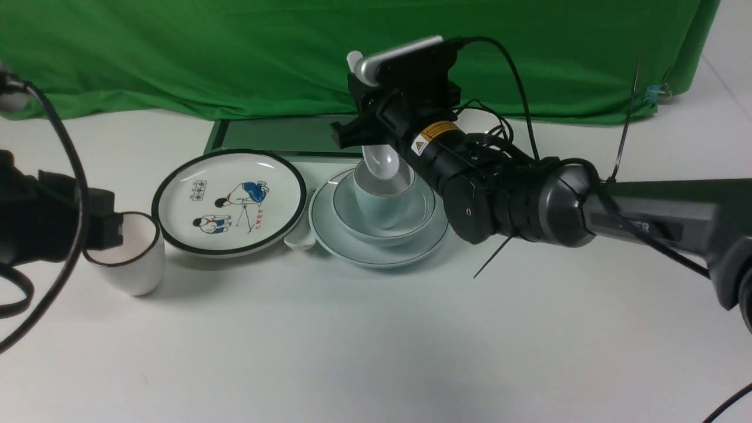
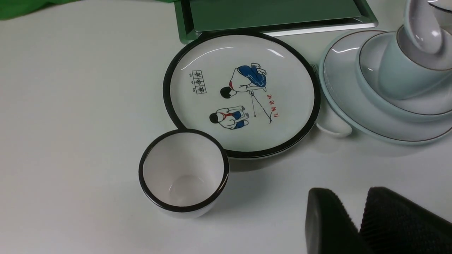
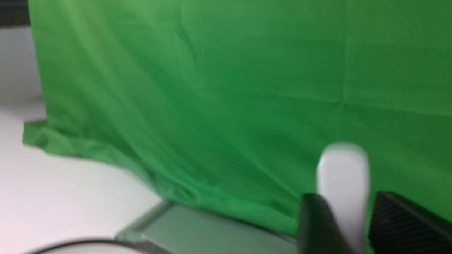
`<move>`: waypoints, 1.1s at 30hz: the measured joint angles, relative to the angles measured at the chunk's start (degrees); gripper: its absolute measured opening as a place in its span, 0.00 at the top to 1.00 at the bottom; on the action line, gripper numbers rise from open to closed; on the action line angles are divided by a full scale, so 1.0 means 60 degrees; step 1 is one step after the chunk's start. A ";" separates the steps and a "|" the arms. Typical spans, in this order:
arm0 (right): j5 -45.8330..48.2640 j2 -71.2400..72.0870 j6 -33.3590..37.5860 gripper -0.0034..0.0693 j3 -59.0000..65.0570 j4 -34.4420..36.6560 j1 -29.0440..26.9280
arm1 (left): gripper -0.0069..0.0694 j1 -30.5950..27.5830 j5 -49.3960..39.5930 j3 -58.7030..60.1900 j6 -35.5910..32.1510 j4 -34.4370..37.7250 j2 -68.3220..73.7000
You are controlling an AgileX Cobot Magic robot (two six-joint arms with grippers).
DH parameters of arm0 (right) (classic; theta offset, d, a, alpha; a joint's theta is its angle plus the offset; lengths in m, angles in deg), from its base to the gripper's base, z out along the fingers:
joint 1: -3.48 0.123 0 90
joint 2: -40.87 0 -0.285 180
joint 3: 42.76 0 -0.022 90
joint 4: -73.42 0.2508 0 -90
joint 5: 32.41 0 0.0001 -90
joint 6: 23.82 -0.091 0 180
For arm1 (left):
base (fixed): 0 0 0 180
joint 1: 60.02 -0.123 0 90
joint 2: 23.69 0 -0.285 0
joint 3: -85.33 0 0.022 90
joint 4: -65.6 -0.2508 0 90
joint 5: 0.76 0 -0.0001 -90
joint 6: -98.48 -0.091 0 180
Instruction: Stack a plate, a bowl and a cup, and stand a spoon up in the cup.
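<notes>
Green cloth hangs across the back of the white counter. You have the stack sitting just past the counter's middle, toward 12 o'clock: the pale blue-green plate at the bottom, the shallow pale blue bowl on it, and the small pale blue cup in the bowl. The white soup spoon hangs at the cup's mouth, bowl end down and handle rising steeply. Your right end effector reaches in from 3 o'clock and brackets that handle. In the blurred right wrist view its fingers stand spread, with a sliver of green showing between the handle and one finger. At the stack's 9 o'clock lies a white black-rimmed plate with cartoon figures, its rim just beside the pale plate's. A second white spoon lies between the two plates at the stack's 8 o'clock, partly tucked under the pale plate's rim. A white cup with a dark rim stands upright and empty just beside the cartoon plate, at its 8 o'clock. Your left end effector hangs at that cup's 9 o'clock side, fingers slightly apart with nothing between them. A flat green tray lies at the stack's 11 o'clock, against the cloth.
</notes>
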 joint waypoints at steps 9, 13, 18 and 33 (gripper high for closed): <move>0.3719 0.1763 0.2868 0.66 0.0016 0.0097 0.0015 | 0.78 0.0000 -0.0249 0.0000 -0.0696 0.0021 -0.1009; 0.6477 0.3990 0.3556 0.86 -0.0002 0.0110 -0.0004 | 0.89 0.0000 -0.0040 0.0011 -0.1235 -0.0053 -0.2307; 1.0396 0.7389 0.3076 0.94 0.0044 -0.0224 -0.0311 | 0.96 0.0000 0.1448 0.1018 -0.1632 -0.0941 -0.4226; 0.7319 1.4351 0.1369 0.94 0.9053 -0.0936 -0.0501 | 0.96 0.0000 0.2037 0.3048 -0.1723 -0.1671 -0.5185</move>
